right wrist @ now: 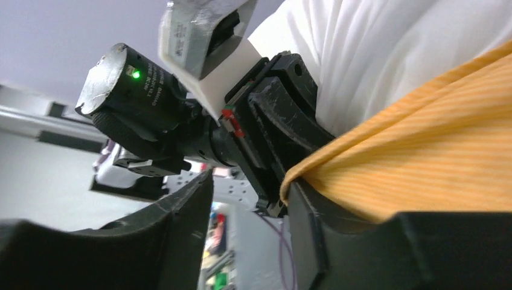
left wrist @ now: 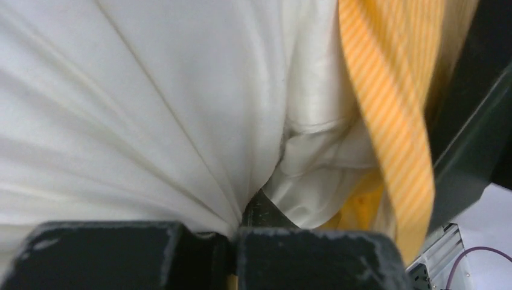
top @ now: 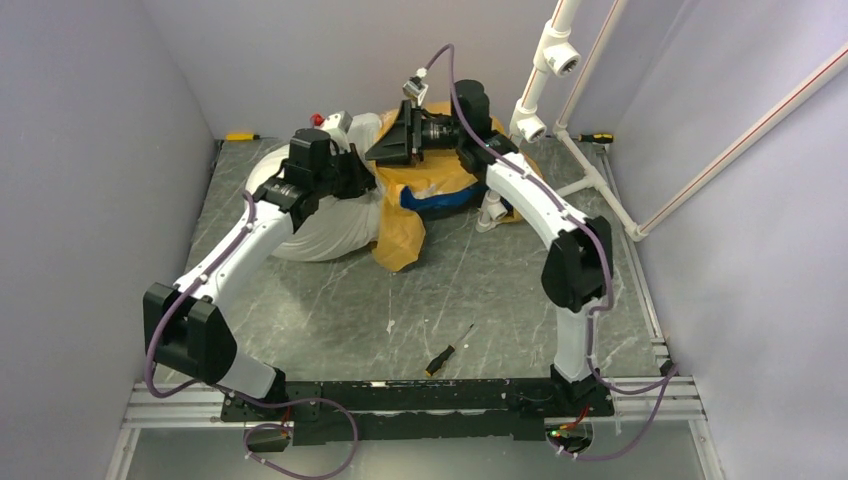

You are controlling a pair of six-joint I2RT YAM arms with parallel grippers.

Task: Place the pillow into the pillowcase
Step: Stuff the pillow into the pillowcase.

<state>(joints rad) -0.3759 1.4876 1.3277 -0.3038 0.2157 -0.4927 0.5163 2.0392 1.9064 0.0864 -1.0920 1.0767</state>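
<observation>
Where the left gripper (top: 352,178) meets the pillow (top: 320,228), at the far left-centre of the table (top: 330,310), its fingers (left wrist: 102,257) are closed together on a pinch of white cloth. In the left wrist view the folds fan outward from that pinch. The pillow bulges to the left and near side of the grip, with a red object behind it toward the far wall. Most of its bulk lies outside the case.

Just right of it, and touching it, lies the pillowcase (top: 412,205), orange side up with a strip of blue showing at its right. Its striped orange hem crosses the right of the left wrist view.

Further right, the right gripper (top: 398,140) hovers over the far edge of the case. Its fingers (right wrist: 362,248) stand apart. The orange hem is draped over one of them rather than clamped between the two, and white pillow cloth shows just beyond the hem.

The coming move appears to turn on one relation: the pillow lies left of the case mouth. Its long axis seems to run left to right toward that mouth, though the bunched cloth makes this uncertain. The left arm, gripping the pillow, is the better placed to push rightward while the right finger props the hem. A screwdriver (top: 447,352) lies well apart, near the bases.
</observation>
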